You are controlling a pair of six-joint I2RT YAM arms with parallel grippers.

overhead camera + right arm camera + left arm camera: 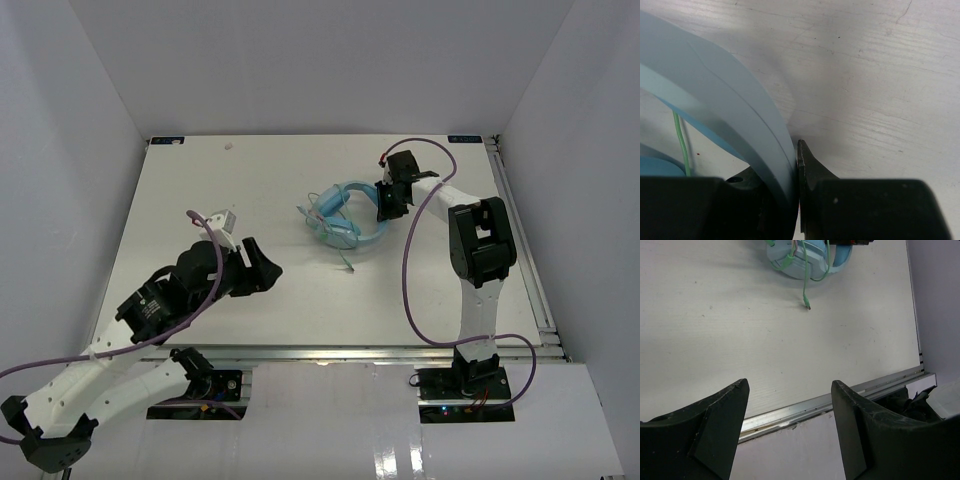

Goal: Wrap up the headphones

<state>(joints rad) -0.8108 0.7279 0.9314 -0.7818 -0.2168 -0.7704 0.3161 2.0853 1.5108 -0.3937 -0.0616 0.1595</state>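
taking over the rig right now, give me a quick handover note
Left claw: open and empty, above the table, short of the headphones.
Right claw: shut on the headband.
Headphones: lying on the table toward the far side. The green cable is looped over the earcups; a short tail and the plug lie loose on the table.
Done: most of the cable appears wound.
Left: wind or tuck in the loose tail, then let go.
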